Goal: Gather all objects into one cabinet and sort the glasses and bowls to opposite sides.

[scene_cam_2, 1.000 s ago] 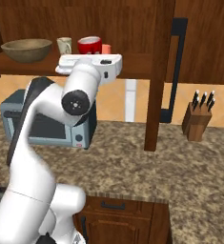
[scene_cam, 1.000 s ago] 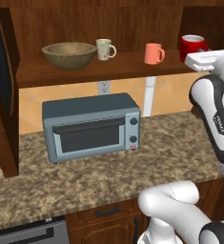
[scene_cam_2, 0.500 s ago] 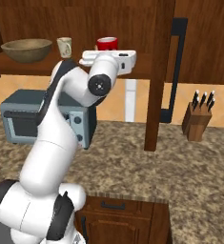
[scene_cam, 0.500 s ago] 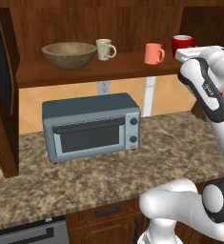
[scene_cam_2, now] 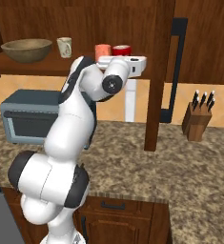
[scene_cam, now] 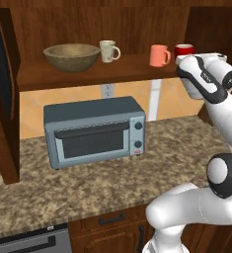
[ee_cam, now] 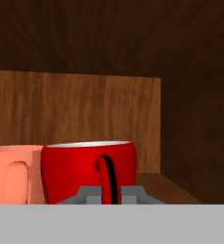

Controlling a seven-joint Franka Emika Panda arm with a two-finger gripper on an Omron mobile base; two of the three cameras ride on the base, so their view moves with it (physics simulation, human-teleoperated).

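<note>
up on the cabinet shelf (scene_cam: 102,74), the gripper (ee_cam: 110,194) is clamped on the red mug's (ee_cam: 85,167) handle, at the right end beside the orange mug (ee_cam: 13,174); bowl (scene_cam: 71,56) sits far left.

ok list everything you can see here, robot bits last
bowl: one, tan wood, left end of the cabinet shelf
cream mug: one, on the shelf right of the bowl
orange mug: one, salmon-orange, further right on the shelf
red mug: one, right end of the shelf, close beside the orange mug
cabinet: one, dark reddish-brown wood, on the wall above the counter
toaster oven: one, grey-blue, on the counter under the shelf
counter: one, speckled brown stone
knife block: one, brown wood with dark handles, on the counter at right
arm: one, white with dark joints
gripper: one, shut on the red mug's handle
</note>
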